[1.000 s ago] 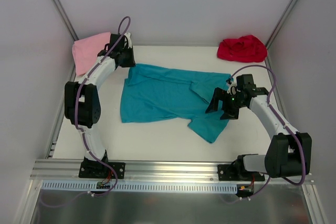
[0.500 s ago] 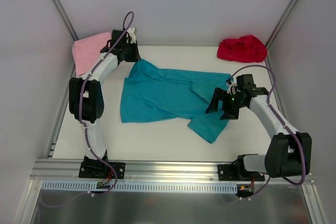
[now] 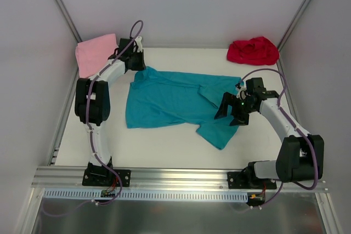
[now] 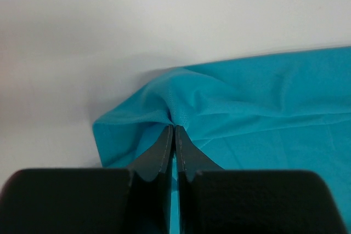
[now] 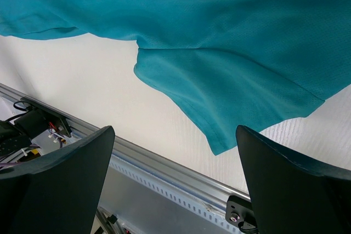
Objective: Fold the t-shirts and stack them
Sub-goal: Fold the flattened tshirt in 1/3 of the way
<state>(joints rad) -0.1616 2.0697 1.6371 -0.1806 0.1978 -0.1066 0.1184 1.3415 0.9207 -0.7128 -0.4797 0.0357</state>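
A teal t-shirt [image 3: 175, 100] lies spread across the middle of the white table. My left gripper [image 3: 137, 62] is at its far left corner. In the left wrist view that gripper [image 4: 174, 129] is shut on a pinched fold of the teal t-shirt [image 4: 258, 97]. My right gripper [image 3: 227, 111] hangs open over the shirt's right side, holding nothing. The right wrist view shows this gripper [image 5: 173, 135] wide open above the teal t-shirt [image 5: 219, 31], whose hem lies below it. A pink t-shirt [image 3: 93, 53] lies at the far left and a crumpled red one [image 3: 252, 51] at the far right.
A metal rail [image 3: 175, 176] runs along the table's near edge, where both arm bases are bolted. White walls enclose the table on the left, back and right.
The left gripper has shifted a little right along the back and closed fully on the teal shirt's far left corner. The right arm has barely moved.
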